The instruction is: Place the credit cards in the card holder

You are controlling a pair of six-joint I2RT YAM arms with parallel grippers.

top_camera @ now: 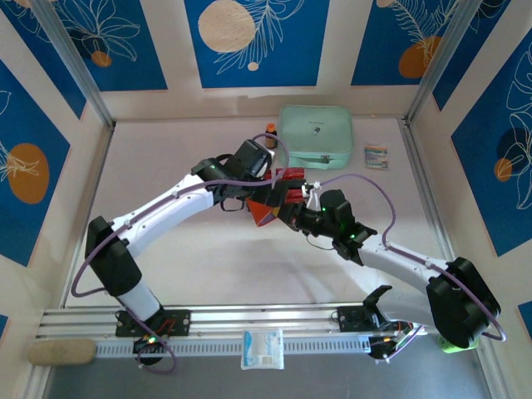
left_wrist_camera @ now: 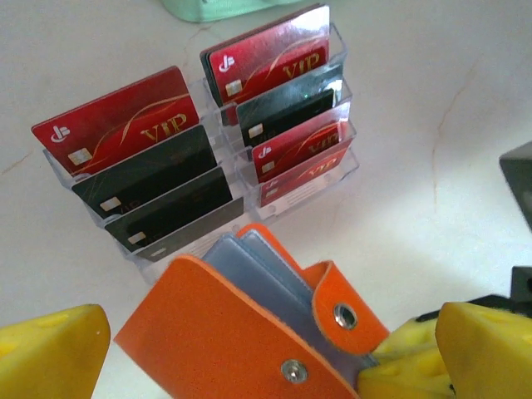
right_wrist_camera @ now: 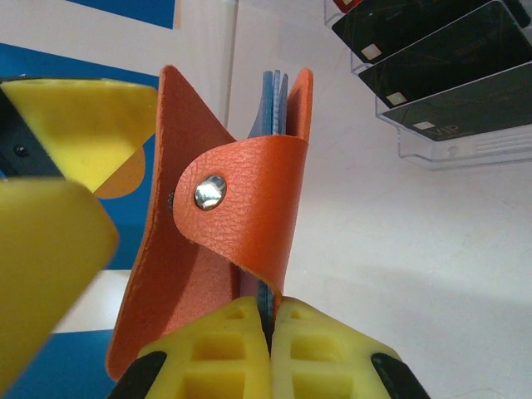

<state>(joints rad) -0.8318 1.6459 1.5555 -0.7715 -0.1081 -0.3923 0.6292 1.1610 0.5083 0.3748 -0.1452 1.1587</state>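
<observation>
The card holder (left_wrist_camera: 224,324), an orange wallet with snap buttons and pale grey-blue sleeves, is held unsnapped and partly fanned well above the table. My right gripper (right_wrist_camera: 270,320) is shut on its lower edge, pinching the sleeves and cover. My left gripper (left_wrist_camera: 266,366) is open, its yellow fingers (left_wrist_camera: 50,353) standing wide on either side of the wallet without touching it. Right behind the wallet, several red and black credit cards (left_wrist_camera: 125,116) stand upright in the stepped slots of a clear plastic tray (left_wrist_camera: 349,166). From above, both grippers meet at the wallet (top_camera: 264,216) mid-table.
A mint-green zip pouch (top_camera: 316,133) lies at the back, with a small bottle (top_camera: 270,130) to its left and a small packet (top_camera: 376,156) to its right. A white packet (top_camera: 262,349) sits on the near rail. Metal frame posts stand at the back corners.
</observation>
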